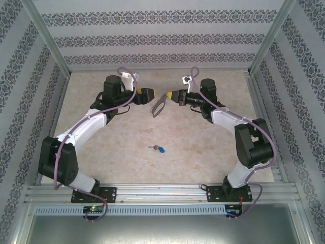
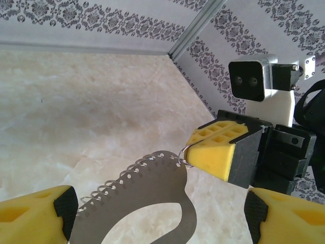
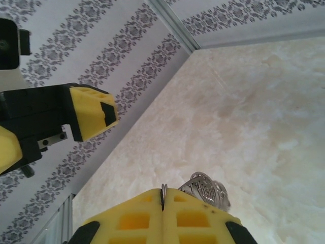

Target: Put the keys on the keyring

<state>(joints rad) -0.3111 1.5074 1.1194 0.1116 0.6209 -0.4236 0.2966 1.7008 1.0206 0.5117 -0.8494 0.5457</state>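
Your right gripper (image 1: 171, 96) is clamped shut on the small wire ring at one end of the keyring (image 1: 158, 105), holding that grey metal loop up off the table (image 1: 213, 152). Your left gripper (image 1: 151, 94) faces it from the keyring's other side, jaws spread to either side of the loop; contact can't be made out. The keys (image 1: 158, 149), silver with a blue tag, lie flat well apart from the keyring, toward the arm bases (image 1: 94, 193).
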